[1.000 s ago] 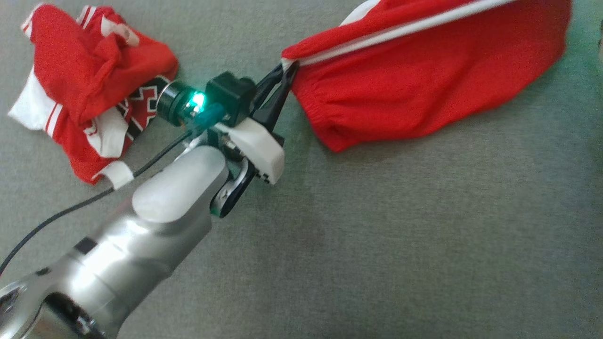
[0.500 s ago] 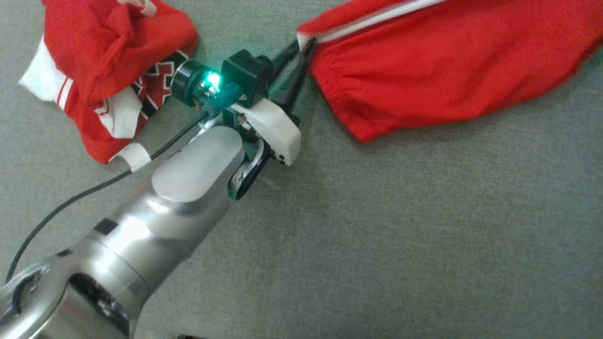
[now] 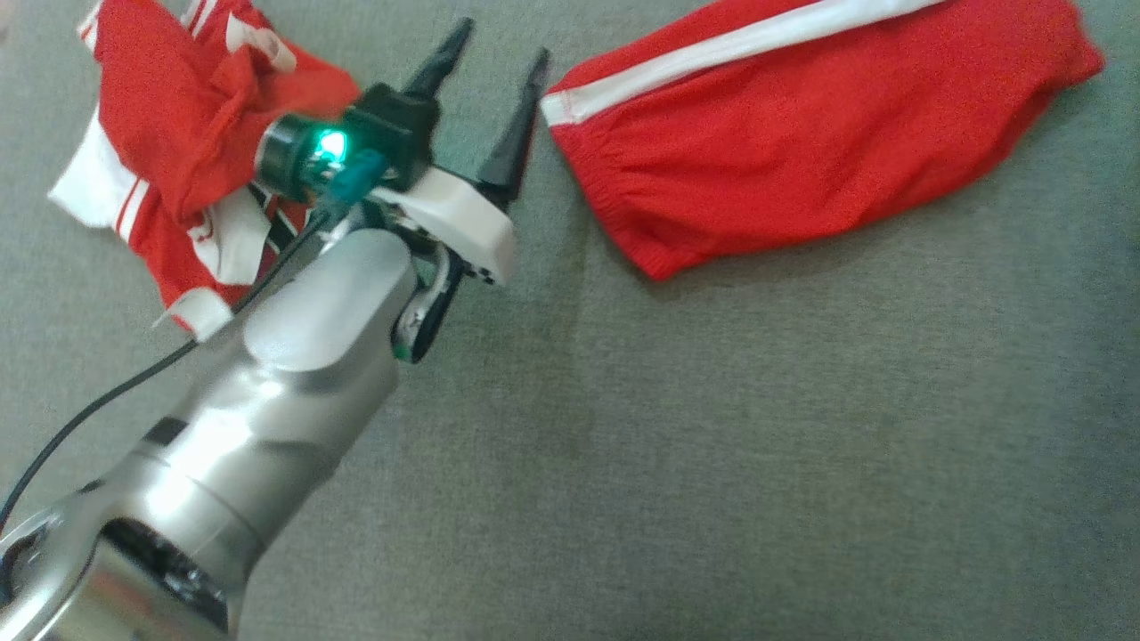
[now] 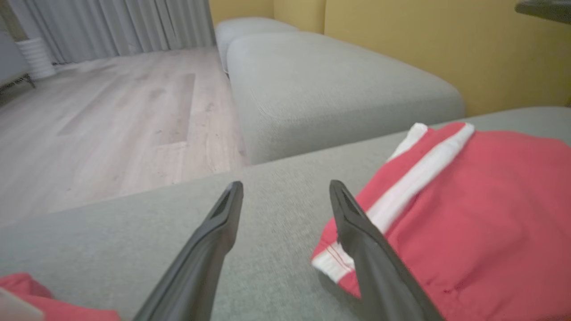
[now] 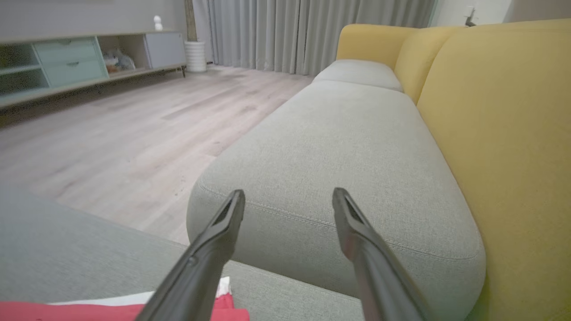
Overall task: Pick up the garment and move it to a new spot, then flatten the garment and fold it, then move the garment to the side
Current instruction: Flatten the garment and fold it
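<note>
The red garment (image 3: 802, 151) was pictured spread on the grey cushion (image 3: 712, 445), its waistband corner just beside the left gripper (image 3: 501, 43), whose jaws were held wide apart, empty. The right gripper (image 5: 289, 196) was likewise seen with jaws parted, gripping nothing.

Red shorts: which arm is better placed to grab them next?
Likely left: the left gripper hangs open beside the waistband corner of the red shorts; the right gripper points past their edge.

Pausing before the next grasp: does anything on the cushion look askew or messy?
The red and white garment at the upper left of the head view lies crumpled in a heap. The red shorts lie slanted, waistband puckered, beside the open left gripper.
</note>
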